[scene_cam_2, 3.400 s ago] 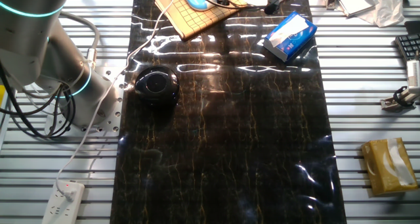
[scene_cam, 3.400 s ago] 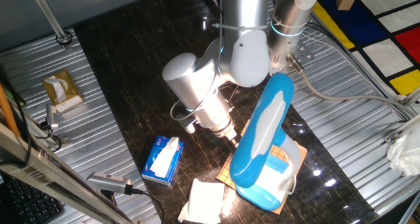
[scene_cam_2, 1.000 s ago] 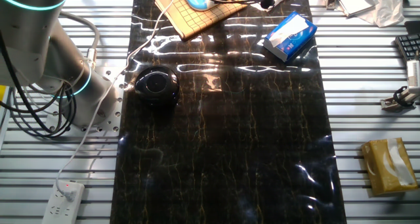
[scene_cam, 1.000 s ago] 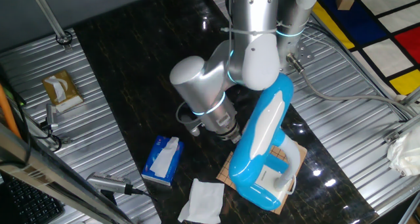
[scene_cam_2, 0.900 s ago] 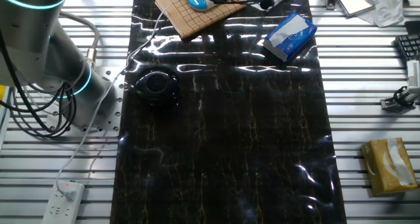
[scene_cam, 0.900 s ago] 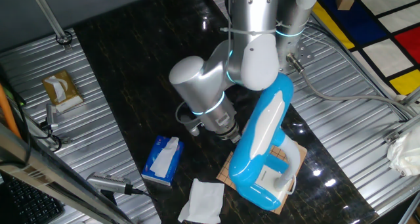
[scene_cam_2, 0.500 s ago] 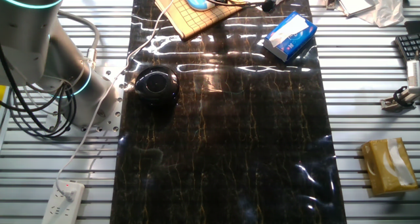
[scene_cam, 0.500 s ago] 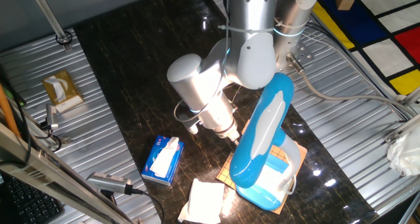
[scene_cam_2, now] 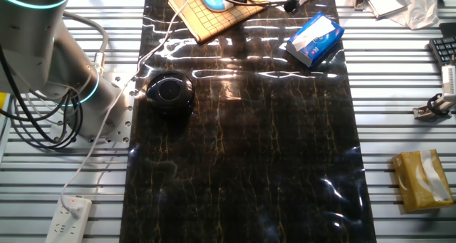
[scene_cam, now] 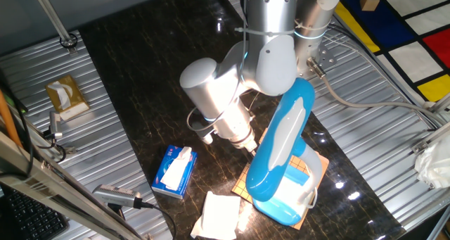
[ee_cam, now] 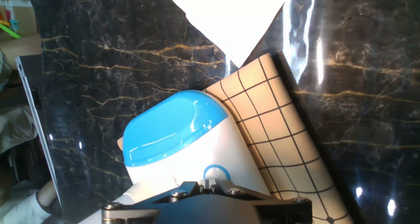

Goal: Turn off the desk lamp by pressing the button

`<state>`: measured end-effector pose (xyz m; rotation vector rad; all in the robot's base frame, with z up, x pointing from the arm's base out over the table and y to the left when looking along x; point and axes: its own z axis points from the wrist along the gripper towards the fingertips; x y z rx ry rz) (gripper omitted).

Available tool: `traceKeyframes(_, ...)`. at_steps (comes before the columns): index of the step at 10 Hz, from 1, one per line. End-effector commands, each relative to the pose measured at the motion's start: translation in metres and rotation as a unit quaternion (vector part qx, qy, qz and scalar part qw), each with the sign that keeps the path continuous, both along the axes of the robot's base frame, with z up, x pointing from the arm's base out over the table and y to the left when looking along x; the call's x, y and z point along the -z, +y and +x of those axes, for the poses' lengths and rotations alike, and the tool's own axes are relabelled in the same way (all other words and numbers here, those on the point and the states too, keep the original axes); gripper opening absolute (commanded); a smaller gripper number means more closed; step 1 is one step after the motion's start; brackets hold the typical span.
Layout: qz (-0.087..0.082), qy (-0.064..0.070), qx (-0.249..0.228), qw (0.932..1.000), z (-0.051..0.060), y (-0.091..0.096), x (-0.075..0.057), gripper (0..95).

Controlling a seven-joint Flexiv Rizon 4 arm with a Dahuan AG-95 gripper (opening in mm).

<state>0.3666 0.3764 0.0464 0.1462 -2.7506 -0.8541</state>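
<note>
**Observer:** What changed?

**Me:** My arm is as close to the desk lamp [scene_cam: 281, 152] as a second ago; reflections on the dark surface [scene_cam_2: 242, 143] dimmed briefly, then returned, so I judge the lamp is on again.

**Observer:** Counts? End effector?

**Me:** One lamp, on a gridded board [ee_cam: 289, 129]; two tissue packs. End effector [scene_cam: 249, 146]: fingers closed.

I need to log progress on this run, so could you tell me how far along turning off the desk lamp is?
Done: the gripper has been brought close to the desk lamp, low beside its arm. In hand: the hand view looks straight at the lamp's base, where a small ringed button shows. Left: whether the press has happened, or the lamp is off, cannot be told from these views.
</note>
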Motion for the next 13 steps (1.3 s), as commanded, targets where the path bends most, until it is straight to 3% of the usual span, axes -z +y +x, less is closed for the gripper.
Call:
traceKeyframes(1, -0.005, -0.001, 0.001, 1.0, -0.0004, 0.0027, 0.0013, 0.0)
traceKeyframes(13, -0.011, -0.005, 0.001, 0.9999, 0.003, -0.0022, -0.003, 0.0)
